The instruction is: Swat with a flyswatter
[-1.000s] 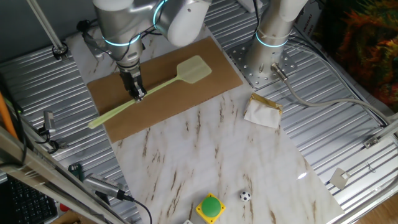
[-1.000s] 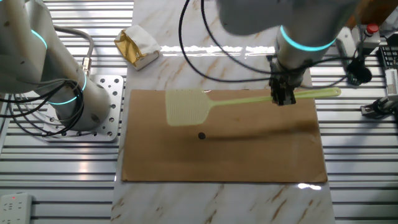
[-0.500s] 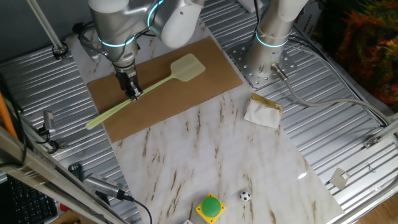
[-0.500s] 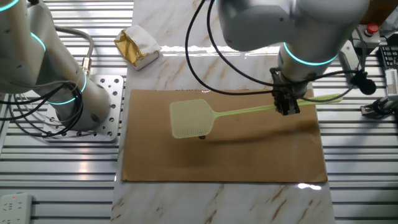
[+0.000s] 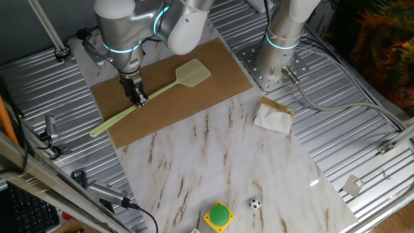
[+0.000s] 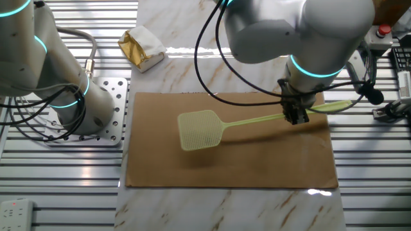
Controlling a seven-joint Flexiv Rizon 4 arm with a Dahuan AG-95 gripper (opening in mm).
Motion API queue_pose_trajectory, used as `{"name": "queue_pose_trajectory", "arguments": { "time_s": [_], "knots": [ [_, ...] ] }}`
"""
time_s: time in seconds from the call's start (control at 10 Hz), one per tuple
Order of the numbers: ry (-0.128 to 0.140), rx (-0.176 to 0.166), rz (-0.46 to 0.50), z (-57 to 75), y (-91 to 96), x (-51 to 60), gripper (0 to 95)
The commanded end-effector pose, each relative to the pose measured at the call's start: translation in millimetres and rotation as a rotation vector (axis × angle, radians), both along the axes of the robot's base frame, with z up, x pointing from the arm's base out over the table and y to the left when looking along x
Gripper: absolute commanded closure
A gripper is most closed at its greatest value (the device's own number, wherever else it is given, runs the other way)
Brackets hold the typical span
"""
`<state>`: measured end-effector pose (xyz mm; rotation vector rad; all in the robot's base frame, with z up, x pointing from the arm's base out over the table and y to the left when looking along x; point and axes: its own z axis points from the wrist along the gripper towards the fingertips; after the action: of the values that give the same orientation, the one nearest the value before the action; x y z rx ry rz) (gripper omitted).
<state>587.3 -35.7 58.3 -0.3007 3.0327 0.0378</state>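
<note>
The pale yellow-green flyswatter (image 5: 158,91) lies low over the brown board (image 5: 213,58), its mesh head (image 5: 192,72) toward the board's middle. In the other fixed view its head (image 6: 200,129) sits flat on or just above the board (image 6: 231,163). My gripper (image 5: 139,98) is shut on the thin handle, about a third of the way from its free end. It also shows in the other fixed view (image 6: 296,116). The small dark dot seen on the board before is hidden under the head.
A crumpled white-and-tan paper packet (image 5: 273,115) lies on the marble top right of the board, also in the other view (image 6: 143,49). A second arm's base (image 5: 279,45) stands on a metal plate. A green button (image 5: 218,214) and small ball (image 5: 255,204) sit at the near edge.
The swatter's head has swung down and across the board over the second, coming down over the small dark dot, which is now covered. The gripper stays shut on the handle.
</note>
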Motion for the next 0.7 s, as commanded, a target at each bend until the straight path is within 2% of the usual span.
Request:
{"name": "queue_pose_trajectory", "arguments": {
  "time_s": [0.1,0.4,0.7],
  "knots": [
    [0.001,-0.001,0.033,-2.2,0.0,0.2,95.0],
    [-0.004,-0.006,0.064,-0.8,0.6,3.4,95.0],
    [-0.004,-0.007,0.068,-8.2,0.9,3.2,95.0]
  ]
}}
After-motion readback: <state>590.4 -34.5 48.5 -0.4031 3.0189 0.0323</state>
